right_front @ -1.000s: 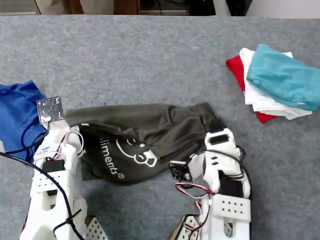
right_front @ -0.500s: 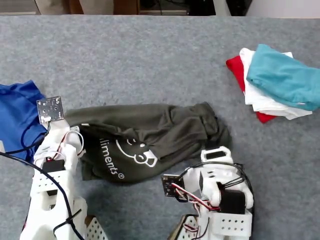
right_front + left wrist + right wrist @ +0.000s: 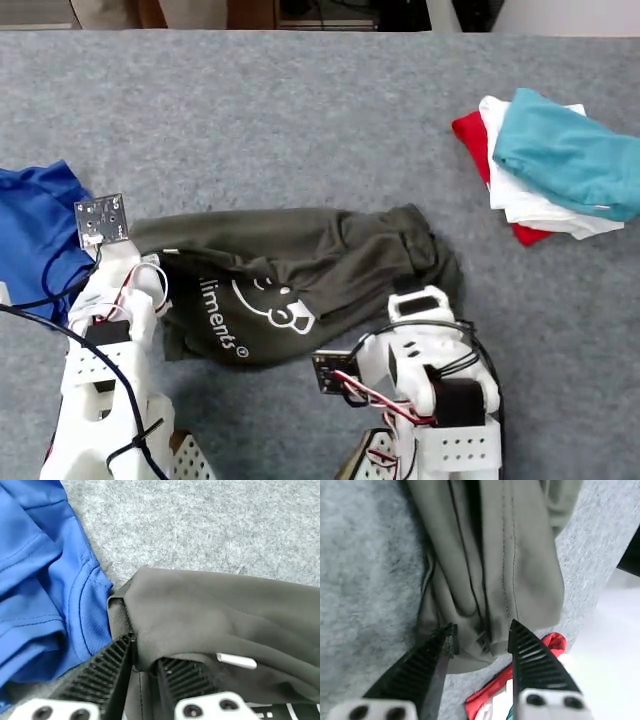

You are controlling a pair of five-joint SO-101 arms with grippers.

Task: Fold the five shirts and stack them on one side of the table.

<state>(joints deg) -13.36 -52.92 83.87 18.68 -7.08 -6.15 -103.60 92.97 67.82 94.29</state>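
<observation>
The dark shirt [image 3: 290,270] lies long on the tabletop [image 3: 300,120], 9 to 3 o'clock; the left pincer [image 3: 145,652] seems to pinch its 9 o'clock end; the right pincer [image 3: 482,627], spread, hangs by the 3 o'clock end.

Tabletop [image 3: 300,120] is covered in grey, felt-like fabric. Beyond its far edge, brown wooden furniture [image 3: 250,12] and dark objects [image 3: 400,12] are seen.

Blue shirt [image 3: 30,235] cut off by pic edge.
</observation>
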